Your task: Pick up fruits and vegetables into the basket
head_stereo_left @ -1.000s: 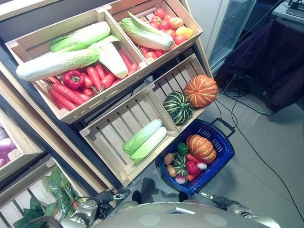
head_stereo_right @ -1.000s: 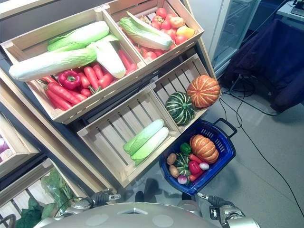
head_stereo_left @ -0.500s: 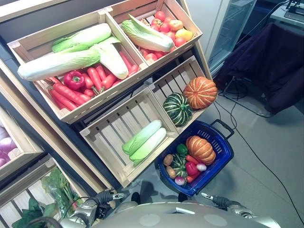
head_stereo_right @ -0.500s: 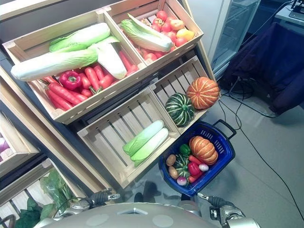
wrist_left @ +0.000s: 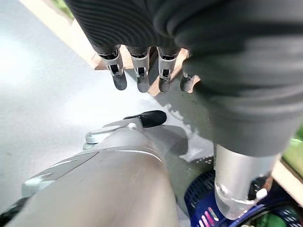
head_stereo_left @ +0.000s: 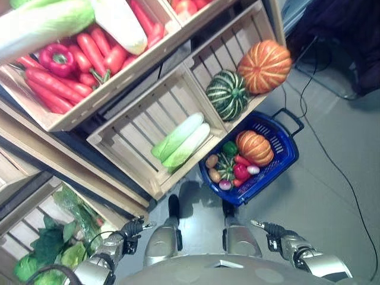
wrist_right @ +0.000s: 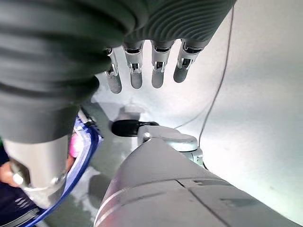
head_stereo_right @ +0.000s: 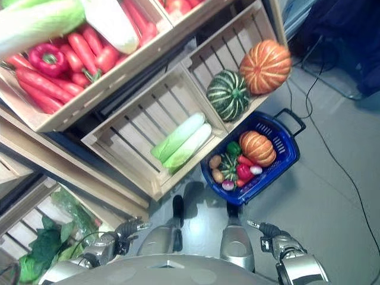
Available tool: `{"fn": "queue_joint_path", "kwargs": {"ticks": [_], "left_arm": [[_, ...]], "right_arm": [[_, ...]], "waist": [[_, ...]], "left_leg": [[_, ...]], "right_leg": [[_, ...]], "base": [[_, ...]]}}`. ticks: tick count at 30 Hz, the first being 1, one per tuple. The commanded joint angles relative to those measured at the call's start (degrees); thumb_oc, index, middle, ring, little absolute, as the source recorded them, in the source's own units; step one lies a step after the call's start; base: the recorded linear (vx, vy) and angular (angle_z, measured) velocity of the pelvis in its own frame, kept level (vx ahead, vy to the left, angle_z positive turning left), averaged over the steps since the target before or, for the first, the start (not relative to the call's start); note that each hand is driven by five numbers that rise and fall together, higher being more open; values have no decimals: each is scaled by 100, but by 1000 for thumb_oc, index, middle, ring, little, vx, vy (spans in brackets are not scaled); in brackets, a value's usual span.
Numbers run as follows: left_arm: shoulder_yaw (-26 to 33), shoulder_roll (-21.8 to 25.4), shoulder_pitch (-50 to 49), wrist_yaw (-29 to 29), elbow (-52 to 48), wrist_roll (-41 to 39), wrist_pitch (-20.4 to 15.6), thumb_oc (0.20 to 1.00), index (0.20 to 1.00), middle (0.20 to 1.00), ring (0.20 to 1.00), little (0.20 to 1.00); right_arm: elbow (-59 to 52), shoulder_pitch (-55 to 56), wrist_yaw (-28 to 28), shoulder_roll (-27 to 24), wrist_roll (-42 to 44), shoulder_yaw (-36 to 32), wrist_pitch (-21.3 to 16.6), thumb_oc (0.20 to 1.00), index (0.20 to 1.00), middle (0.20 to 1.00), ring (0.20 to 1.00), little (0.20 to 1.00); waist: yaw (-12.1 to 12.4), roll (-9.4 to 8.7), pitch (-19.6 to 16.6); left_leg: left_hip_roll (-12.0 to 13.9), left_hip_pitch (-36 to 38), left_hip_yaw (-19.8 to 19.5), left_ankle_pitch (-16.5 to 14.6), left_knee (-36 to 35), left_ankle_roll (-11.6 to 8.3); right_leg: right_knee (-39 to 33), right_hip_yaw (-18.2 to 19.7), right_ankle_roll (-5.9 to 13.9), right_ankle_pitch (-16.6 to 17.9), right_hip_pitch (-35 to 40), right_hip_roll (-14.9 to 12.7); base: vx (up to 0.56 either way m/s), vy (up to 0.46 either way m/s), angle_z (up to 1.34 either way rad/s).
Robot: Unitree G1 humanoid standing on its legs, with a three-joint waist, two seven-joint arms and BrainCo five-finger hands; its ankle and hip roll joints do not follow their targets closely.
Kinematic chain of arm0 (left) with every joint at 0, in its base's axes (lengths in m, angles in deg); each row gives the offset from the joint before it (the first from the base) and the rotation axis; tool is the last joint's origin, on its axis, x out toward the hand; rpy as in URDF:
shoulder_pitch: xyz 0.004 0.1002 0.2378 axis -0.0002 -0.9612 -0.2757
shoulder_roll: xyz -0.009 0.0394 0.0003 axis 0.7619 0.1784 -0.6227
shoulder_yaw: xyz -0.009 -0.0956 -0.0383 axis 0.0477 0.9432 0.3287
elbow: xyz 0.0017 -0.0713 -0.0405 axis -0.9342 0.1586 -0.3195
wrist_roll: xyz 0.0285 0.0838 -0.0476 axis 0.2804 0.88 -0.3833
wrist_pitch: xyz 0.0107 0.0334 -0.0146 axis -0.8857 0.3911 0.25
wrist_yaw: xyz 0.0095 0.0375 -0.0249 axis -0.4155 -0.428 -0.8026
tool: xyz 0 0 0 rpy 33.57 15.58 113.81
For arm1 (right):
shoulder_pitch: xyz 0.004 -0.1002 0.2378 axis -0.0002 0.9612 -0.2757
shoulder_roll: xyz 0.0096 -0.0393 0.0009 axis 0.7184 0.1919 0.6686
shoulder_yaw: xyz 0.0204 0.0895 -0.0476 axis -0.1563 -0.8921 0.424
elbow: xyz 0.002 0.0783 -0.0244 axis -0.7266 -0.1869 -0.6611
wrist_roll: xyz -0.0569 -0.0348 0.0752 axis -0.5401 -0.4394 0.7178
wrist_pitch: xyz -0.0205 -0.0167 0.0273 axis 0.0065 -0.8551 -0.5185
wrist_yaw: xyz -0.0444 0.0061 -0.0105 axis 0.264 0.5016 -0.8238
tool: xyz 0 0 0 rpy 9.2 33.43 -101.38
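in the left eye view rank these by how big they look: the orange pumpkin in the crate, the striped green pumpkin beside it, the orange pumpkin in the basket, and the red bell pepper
1. Crate orange pumpkin, largest.
2. Striped green pumpkin, slightly smaller.
3. Basket orange pumpkin and red bell pepper look about alike; the pepper sits nearer the camera, so I won't rank them.

My head camera has tilted down since a second ago: the whole scene slid toward the top of the frame. The top crates are now cut off at the upper edge, and more floor shows at the bottom. The basket (head_stereo_left: pixel 284 155) sits a little higher in frame, its contents unchanged.
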Motion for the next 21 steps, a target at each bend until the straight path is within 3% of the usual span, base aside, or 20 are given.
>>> {"fn": "queue_joint_path", "kwargs": {"ticks": [1, 6, 9, 16, 21], "left_arm": [[81, 61, 453, -119, 178, -405, -201, 1000, 1000, 1000, 1000, 1000], [-29, 116, 809, -65, -181, -826, -623, 1000, 1000, 1000, 1000, 1000], [-104, 109, 925, -6, -415, -896, -801, 1000, 1000, 1000, 1000, 1000], [-548, 140, 1271, 24, -1553, -1215, -1553, 1000, 1000, 1000, 1000, 1000], [-792, 263, 1482, -205, -2179, -1126, -1807, 1000, 1000, 1000, 1000, 1000]], "right_arm": [[-120, -260, 127, -105, 364, 211, -17, 1000, 1000, 1000, 1000, 1000], [-264, -475, 174, -240, 657, 285, -75, 1000, 1000, 1000, 1000, 1000], [-282, -541, 197, -263, 735, 265, -80, 1000, 1000, 1000, 1000, 1000], [-373, -744, 238, -286, 870, 276, -34, 1000, 1000, 1000, 1000, 1000], [-425, -819, 293, -278, 947, 317, -2, 1000, 1000, 1000, 1000, 1000]], "waist": [[12, -162, 483], [-15, -173, 907], [-24, -171, 979], [-23, -151, 1208], [-51, -127, 1284]], "left_leg": [[-95, -431, -407, -276, 463, 172], [-220, -1199, -388, -432, 1329, 176], [-282, -1461, -419, -501, 1619, 206], [-364, -1968, -422, -648, 2107, 292], [-418, -2114, -470, -679, 2249, 306]], "right_leg": [[691, -220, -148, -158, -371, -174], [1355, -205, -202, -266, -1061, -201], [1599, -147, -214, -304, -1321, -208], [2102, 6, -185, -358, -1885, -194], [2197, 125, -195, -337, -2022, -129]], "base": [[-194, -19, -4], [-160, -18, -3], [-97, -8, 7], [-70, -2, 2], [-14, -13, 6]]}}
